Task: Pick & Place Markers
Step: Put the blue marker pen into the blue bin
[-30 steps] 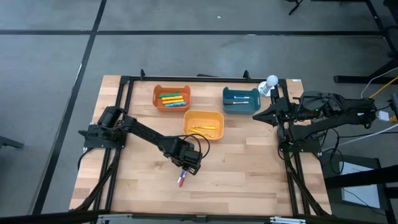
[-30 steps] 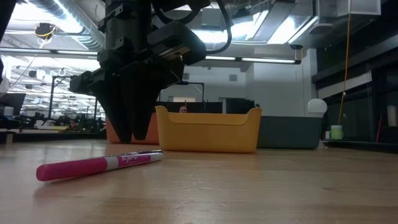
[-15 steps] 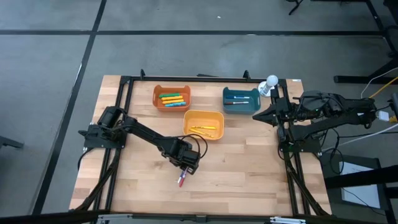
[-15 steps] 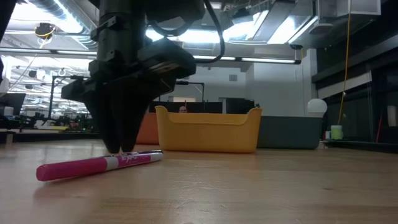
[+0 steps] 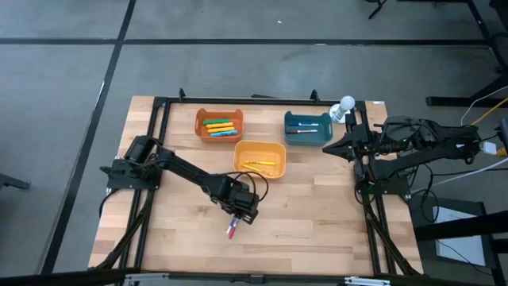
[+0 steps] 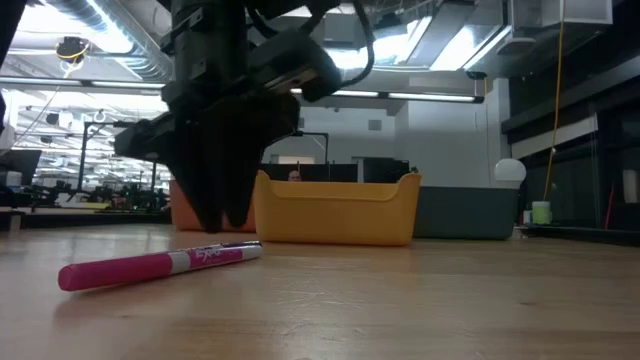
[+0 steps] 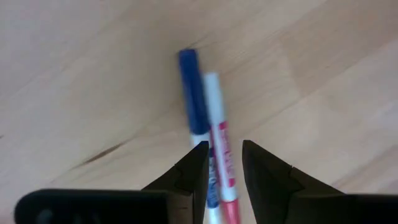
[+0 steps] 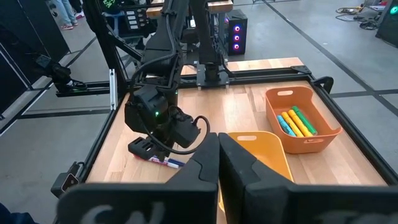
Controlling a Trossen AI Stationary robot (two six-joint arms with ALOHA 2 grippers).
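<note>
From above, the wooden slatted bench (image 5: 302, 199) carried three rectangular plastic bins: an orange bin (image 5: 219, 125) holding yellow, green and orange markers (image 5: 219, 125), a teal bin (image 5: 308, 127) with two markers in it, and a yellow bin (image 5: 259, 158) with two thin markers lying inside. The left arm reached across to the bench's middle front, its left hand (image 5: 238, 214) pointing down just above a pink marker (image 5: 232, 229) that lay on the wood. The right arm waited at the bench's right edge, its right hand (image 5: 332, 148) beside the teal bin.

At bench height, the pink marker (image 6: 155, 266) lay flat on the wood, white end toward the yellow bin (image 6: 335, 207). The left hand (image 6: 225, 215) hung just behind it, fingertips close to the surface but clear of the marker.

From the left wrist, the left hand (image 7: 225, 163) had its dark fingers (image 7: 193, 171) partly spread, empty, with a blue marker (image 7: 194, 93) and the pink marker (image 7: 219, 149) lying side by side, touching, beneath the gap.

From the right wrist, the right hand (image 8: 218, 149) had its fingers pressed together, holding nothing. Beyond it stood the yellow bin (image 8: 261, 152), the orange bin (image 8: 301, 121) and the left arm over the two markers (image 8: 163, 160).
</note>
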